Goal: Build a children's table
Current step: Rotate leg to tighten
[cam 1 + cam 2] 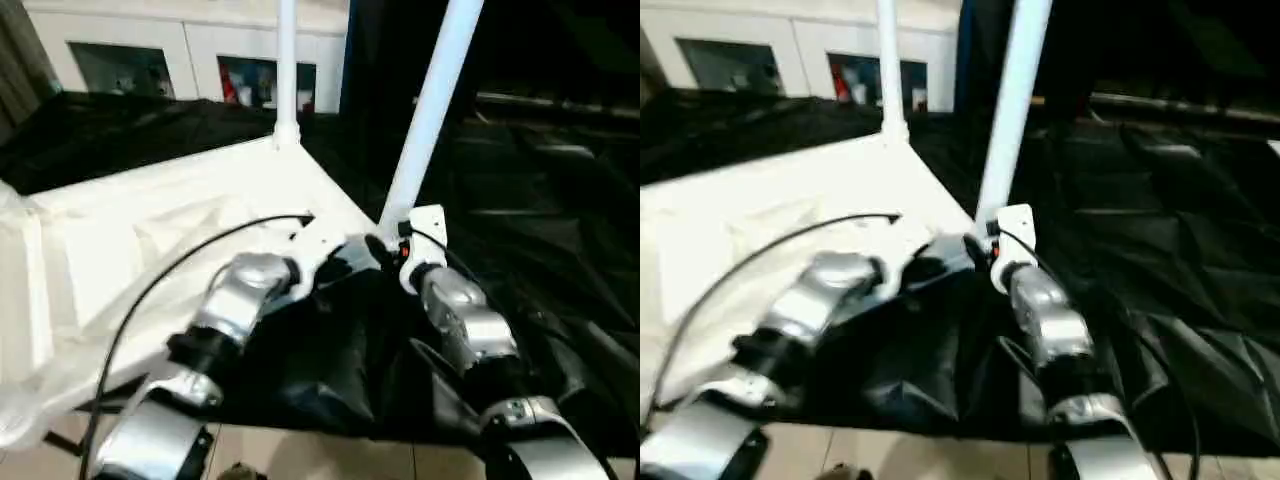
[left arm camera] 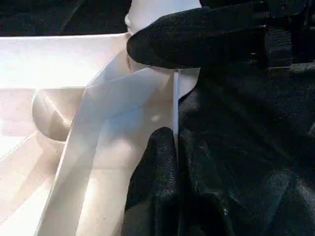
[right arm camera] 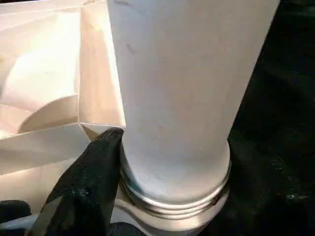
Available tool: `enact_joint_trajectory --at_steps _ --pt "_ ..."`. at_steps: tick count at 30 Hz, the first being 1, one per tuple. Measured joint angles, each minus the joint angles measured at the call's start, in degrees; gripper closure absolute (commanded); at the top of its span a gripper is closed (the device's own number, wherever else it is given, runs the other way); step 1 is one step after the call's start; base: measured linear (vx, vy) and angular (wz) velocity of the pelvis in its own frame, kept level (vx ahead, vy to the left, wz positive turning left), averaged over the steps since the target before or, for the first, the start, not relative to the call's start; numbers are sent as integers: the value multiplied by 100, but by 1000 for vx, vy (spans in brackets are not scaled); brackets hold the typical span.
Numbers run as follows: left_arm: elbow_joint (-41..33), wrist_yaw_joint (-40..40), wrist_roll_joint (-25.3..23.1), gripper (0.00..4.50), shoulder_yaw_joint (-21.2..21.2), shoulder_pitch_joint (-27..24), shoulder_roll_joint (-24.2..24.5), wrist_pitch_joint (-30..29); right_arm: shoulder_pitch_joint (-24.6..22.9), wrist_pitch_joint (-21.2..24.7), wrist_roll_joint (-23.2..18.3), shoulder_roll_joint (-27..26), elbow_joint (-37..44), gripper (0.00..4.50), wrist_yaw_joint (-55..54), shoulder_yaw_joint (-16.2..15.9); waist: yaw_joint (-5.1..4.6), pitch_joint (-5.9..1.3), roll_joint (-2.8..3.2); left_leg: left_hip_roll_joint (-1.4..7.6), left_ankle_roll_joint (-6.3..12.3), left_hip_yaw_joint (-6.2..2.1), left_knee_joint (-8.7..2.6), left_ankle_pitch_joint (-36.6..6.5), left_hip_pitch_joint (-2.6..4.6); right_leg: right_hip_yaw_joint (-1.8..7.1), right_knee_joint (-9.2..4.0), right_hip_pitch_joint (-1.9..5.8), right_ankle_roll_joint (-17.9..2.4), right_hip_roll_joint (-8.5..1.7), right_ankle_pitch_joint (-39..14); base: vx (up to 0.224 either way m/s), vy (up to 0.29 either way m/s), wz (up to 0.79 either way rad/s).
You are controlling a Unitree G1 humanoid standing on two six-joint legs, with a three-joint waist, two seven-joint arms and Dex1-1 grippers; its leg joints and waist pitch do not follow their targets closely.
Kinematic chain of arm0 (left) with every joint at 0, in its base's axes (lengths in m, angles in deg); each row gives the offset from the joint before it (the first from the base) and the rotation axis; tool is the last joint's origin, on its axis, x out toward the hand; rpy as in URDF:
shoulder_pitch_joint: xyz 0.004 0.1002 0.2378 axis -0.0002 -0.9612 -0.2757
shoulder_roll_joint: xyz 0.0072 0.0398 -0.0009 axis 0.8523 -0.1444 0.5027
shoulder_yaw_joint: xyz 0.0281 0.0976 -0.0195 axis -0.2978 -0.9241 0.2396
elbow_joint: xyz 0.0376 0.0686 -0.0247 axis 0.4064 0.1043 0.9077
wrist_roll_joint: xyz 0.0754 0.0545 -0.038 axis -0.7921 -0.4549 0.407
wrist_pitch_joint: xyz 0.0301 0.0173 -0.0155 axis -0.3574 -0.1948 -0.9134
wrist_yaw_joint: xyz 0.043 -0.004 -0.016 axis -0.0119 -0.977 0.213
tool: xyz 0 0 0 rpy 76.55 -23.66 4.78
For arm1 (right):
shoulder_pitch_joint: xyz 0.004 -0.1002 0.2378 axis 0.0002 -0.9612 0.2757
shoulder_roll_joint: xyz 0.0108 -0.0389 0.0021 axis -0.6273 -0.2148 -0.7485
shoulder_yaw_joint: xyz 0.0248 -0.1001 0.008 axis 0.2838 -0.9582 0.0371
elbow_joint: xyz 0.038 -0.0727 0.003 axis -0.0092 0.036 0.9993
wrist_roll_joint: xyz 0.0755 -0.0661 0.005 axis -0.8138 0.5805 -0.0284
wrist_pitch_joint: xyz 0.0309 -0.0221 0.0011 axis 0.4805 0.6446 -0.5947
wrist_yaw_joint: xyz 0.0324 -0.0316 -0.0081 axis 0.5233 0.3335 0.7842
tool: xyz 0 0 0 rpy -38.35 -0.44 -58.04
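Nearest the camera, the two silver forearms are seen reaching forward over a black cloth [image 1: 330, 370] that is spread across the work surface. The left gripper [image 2: 165, 98] is clenched on the edge wall of the table top [image 1: 150, 250], at the near corner: in the left wrist view one black finger [image 2: 197, 37] is laid along the inside of the thin white wall and the other [image 2: 157, 162] is pressed against it from outside, with the wall pinched between them. A black cable [image 1: 170, 275] is looped from the left forearm across the white plastic.

The right gripper [image 1: 405, 245] is placed at the foot of the near leg [image 1: 430, 110], just beside the left gripper. Its jaws are partly closed around the leg; one black finger [image 3: 93, 177] is seen touching the base of the tube, but whether the leg is actually being squeezed cannot be told. In the right wrist view the leg's threaded end [image 3: 172, 196] is shown sitting at the corner socket, with a few ridges of thread left exposed above it.

The table top is laid upside down on the black cloth, its ribbed underside facing up, to the left of the grippers. The near leg is tilted slightly rightward as it rises. Farther back, a second leg [image 1: 286, 70] is stood upright in the far corner socket. Beyond the table, a white cabinet [image 1: 190, 50] with glass-fronted shelves is seen against the back
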Motion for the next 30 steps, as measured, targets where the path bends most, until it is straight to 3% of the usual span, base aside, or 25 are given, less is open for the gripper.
enact_joint_trajectory --at_steps 1,2,3,8,11,20,23,30 --pt "5 0 -2 450 0 3 1 4 0 -23 2 -6 -8 175 13 5 -1 0 0 0 0 0 0 0 -1 0 0 0 0 0 0 0 0 0" --pt "10 -5 -2 450 -3 6 8 18 0 -35 1 -5 -12 119 57 24 -3 0 0 0 0 0 1 0 -1 0 0 0 0 0 1 0 0 0" --pt "21 -16 -2 450 -6 14 23 39 0 -46 1 -2 -12 106 93 38 -4 0 0 0 0 0 1 0 -3 0 -1 -1 1 0 1 0 0 0" --pt "55 -289 35 450 21 22 299 231 -1 -64 -64 291 31 65 836 -95 -14 1 -1 9 -1 -2 -3 1 -8 -5 4 -12 1 6 1 0 0 0" --pt "-92 -888 220 450 19 -74 665 281 -35 104 -49 975 595 65 2028 -563 -16 5 -3 12 0 -2 -6 1 -13 -6 4 -17 3 8 0 0 0 0" --pt "-618 -2603 657 450 -54 -468 1501 539 -400 611 -389 2345 1985 65 4748 -1272 47 12 -16 15 8 0 -8 -5 -22 -8 -4 -22 7 11 -4 0 0 0" --pt "-906 -3150 824 450 -129 -639 1727 464 -480 687 -388 2559 2001 65 5134 -1460 57 15 -20 16 6 0 -6 -3 -21 -7 1 -23 7 11 -3 0 0 0" --pt "-1077 -3268 851 450 -166 -713 1786 381 -441 599 -201 2365 1946 65 5096 -1570 59 17 -23 15 5 0 -1 -4 -21 -5 1 -22 7 10 -3 0 0 0"
